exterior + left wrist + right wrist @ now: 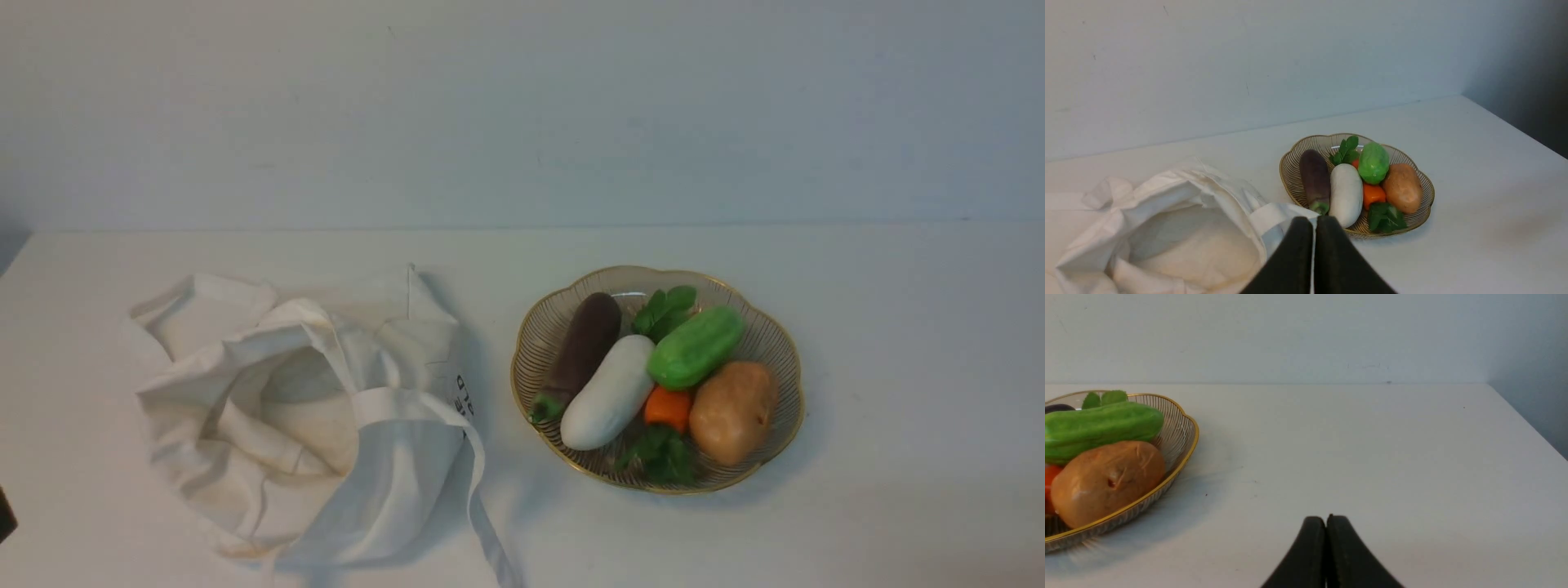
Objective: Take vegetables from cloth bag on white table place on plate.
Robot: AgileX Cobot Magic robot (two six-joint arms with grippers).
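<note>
Unobstructed passage is provided over the plain matte white worktop (pixel 914 367) to the right of the shallow gold-rimmed clear glass dish (pixel 798 408). Between the dish and the slumped off-white fabric bag (pixel 408 465), passage is restricted by a trailing fabric strap (pixel 477 482).
</note>
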